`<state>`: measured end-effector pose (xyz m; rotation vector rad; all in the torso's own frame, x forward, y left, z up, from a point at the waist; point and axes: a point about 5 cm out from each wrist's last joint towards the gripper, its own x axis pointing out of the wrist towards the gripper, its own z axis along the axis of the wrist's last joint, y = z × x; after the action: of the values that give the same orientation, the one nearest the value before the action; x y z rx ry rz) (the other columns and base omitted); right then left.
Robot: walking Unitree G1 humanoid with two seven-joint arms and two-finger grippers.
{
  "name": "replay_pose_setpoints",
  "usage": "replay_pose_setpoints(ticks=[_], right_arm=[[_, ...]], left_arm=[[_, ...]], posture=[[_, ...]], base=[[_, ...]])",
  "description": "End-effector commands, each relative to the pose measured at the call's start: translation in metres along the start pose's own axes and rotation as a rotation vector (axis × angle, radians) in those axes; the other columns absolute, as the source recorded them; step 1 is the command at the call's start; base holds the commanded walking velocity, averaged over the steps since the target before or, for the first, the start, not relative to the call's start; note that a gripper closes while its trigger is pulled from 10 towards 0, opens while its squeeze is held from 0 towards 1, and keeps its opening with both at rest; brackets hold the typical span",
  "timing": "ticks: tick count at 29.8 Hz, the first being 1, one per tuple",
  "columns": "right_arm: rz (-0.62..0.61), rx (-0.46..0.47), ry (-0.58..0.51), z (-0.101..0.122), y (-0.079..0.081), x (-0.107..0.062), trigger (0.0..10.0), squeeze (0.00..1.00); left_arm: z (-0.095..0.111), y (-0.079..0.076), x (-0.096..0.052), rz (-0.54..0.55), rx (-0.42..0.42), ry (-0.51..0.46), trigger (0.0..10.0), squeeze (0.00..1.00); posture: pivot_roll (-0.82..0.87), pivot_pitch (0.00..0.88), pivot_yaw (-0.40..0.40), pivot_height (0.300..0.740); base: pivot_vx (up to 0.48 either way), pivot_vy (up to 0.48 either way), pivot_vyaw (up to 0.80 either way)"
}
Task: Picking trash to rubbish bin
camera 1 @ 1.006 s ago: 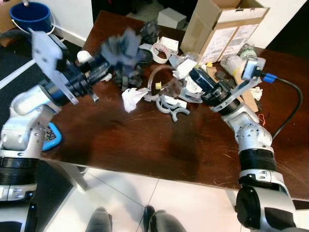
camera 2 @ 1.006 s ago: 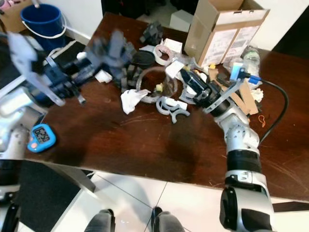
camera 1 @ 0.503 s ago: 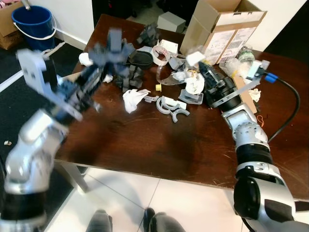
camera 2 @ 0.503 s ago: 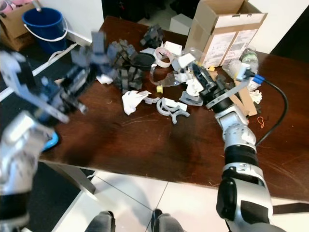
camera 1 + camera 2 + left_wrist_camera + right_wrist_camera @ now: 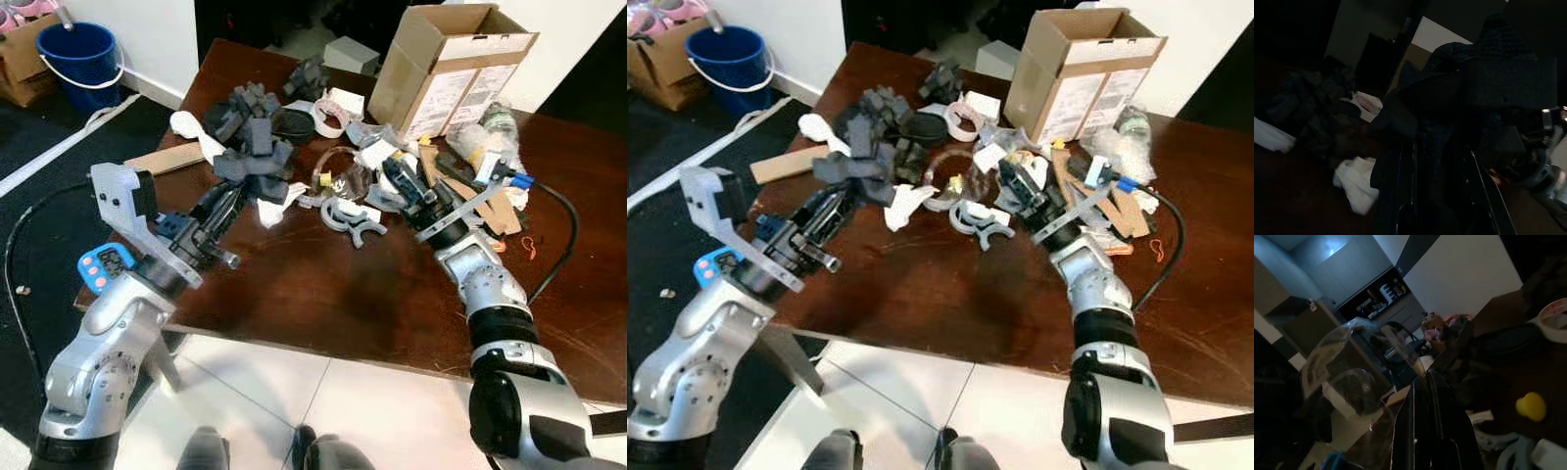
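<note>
Trash pickup, both grippers loaded

Left gripper (image 5: pixel 844 203) fingers clamp a grey foam piece (image 5: pixel 860 162); right gripper (image 5: pixel 400 182) pinches a clear plastic wrapper (image 5: pixel 1347 377). On the floor at the far left stands the blue bucket (image 5: pixel 82 54): carry level, release over it.

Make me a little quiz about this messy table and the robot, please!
1. True or false: the cardboard box on the table is open at the top.
2. What colour is the bucket on the floor?
3. What does the left gripper hold? A) a bottle B) a dark grey foam piece C) a tape roll

Key: 1 true. 2 blue. 3 B.
</note>
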<state>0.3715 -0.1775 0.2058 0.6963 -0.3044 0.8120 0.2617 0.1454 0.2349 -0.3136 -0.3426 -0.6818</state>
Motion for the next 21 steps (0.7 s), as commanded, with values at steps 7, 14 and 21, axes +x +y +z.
replay_pose_setpoints(ticks=[7,14,21], right_arm=[[-0.036,-0.005,0.011,-0.002,-0.007,-0.013,10.0,0.00],[-0.002,-0.006,0.014,-0.002,-0.004,-0.013,10.0,0.00],[0.042,-0.001,0.039,-0.005,-0.001,-0.017,10.0,0.00]], left_arm=[[-0.011,-0.011,-0.002,-0.030,-0.046,0.031,10.0,0.00],[-0.014,-0.014,0.001,-0.050,-0.053,0.043,10.0,0.00],[-0.024,-0.012,-0.003,-0.044,-0.078,0.070,10.0,0.00]], posture=[[0.26,0.150,-0.111,0.740],[0.26,0.140,-0.108,0.740],[0.26,0.147,-0.107,0.740]], base=[[-0.299,0.000,0.00],[-0.309,0.000,0.00],[-0.310,0.000,0.00]])
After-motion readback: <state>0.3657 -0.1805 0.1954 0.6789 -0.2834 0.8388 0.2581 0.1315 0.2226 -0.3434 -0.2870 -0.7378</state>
